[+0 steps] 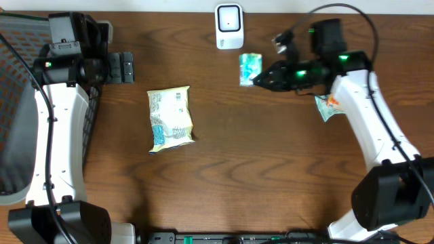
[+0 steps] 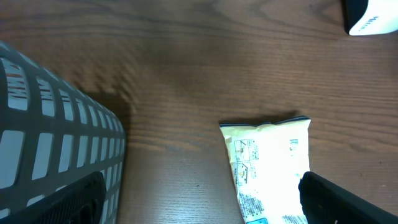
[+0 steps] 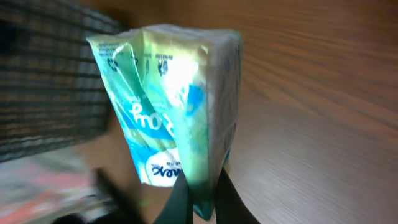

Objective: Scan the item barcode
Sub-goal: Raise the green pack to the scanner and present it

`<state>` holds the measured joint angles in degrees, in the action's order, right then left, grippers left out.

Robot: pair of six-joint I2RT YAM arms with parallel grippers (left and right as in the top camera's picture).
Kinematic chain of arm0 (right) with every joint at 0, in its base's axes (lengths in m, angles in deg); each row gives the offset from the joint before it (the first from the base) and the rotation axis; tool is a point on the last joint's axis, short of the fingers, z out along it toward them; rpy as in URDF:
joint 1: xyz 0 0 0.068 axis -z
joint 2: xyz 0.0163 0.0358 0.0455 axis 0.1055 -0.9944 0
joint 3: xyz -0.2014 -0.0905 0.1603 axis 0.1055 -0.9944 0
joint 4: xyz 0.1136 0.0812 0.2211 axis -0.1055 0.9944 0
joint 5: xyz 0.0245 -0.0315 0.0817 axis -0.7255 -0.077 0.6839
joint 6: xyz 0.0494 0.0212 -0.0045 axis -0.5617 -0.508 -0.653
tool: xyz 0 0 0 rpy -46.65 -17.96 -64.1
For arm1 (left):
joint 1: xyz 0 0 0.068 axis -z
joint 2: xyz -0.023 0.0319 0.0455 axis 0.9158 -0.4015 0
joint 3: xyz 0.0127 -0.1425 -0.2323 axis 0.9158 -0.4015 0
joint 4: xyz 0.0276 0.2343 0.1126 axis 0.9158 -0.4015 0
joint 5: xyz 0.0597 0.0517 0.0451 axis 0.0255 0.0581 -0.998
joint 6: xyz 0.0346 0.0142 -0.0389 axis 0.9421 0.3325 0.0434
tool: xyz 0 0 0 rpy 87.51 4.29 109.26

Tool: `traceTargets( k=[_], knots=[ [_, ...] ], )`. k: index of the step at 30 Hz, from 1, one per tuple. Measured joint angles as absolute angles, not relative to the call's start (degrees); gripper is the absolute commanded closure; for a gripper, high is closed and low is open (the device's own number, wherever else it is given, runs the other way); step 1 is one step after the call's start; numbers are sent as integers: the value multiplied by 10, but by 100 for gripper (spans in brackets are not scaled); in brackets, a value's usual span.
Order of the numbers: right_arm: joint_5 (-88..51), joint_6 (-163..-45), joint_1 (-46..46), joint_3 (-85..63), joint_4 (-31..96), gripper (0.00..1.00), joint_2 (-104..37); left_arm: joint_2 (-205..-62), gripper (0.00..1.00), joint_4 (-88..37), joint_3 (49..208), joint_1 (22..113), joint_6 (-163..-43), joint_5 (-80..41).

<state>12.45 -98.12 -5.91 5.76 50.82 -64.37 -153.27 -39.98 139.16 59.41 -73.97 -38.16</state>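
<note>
**Overhead:** right gripper (image 1: 261,80) clamped on edge of green-blue packet (image 1: 249,69). Packet sits just below scanner (image 1: 229,27). Right arm reaches in from right side, wrist pointing toward centre. Left gripper (image 1: 125,68) spread wide, empty, beside basket (image 1: 13,102).

**Left wrist:** nothing between fingers. Yellow-white pouch (image 2: 270,168) lies flat on table ahead.

**Right wrist:** packet (image 3: 180,112) pinched at one end and projecting beyond fingertips (image 3: 180,202), apparently lifted clear of table. Judged light, soft, with slippery film. Hold at end seam, without covering printed face.

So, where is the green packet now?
In the overhead view, the green packet is right of centre, pinched in the right gripper, just below and right of the white scanner.
</note>
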Motion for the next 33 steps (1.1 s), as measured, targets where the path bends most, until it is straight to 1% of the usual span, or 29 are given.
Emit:
traceTargets(
  k=[3, 6, 9, 11, 18, 22, 28, 33],
  knots=[
    [13, -991, -88, 143, 552, 99, -668, -1533, 2, -400, 1392, 594, -740, -381],
    [-90, -987, -109, 261, 574, 99, -712, -1533, 3, -400, 1392, 594, -740, -381],
    [-180, -970, -127, 346, 556, 99, -759, -1533, 2, -400, 1392, 594, -740, -382],
    [-241, -949, -141, 374, 516, 99, -789, -1533, 2, -400, 1392, 594, -740, -382],
    [-449, -804, -195, 383, 322, 99, -903, -1533, 2, -400, 1392, 594, -740, -382],
    [-559, -680, -222, 383, 218, 99, -967, -1533, 2, -400, 1392, 594, -740, -382],
    [-666, -506, -246, 383, 117, 99, -1040, -1533, 2, -400, 1392, 594, -740, -382],
    [-699, -439, -248, 383, 100, 99, -1070, -1533, 3, -400, 1392, 594, -740, -382]
  ],
)
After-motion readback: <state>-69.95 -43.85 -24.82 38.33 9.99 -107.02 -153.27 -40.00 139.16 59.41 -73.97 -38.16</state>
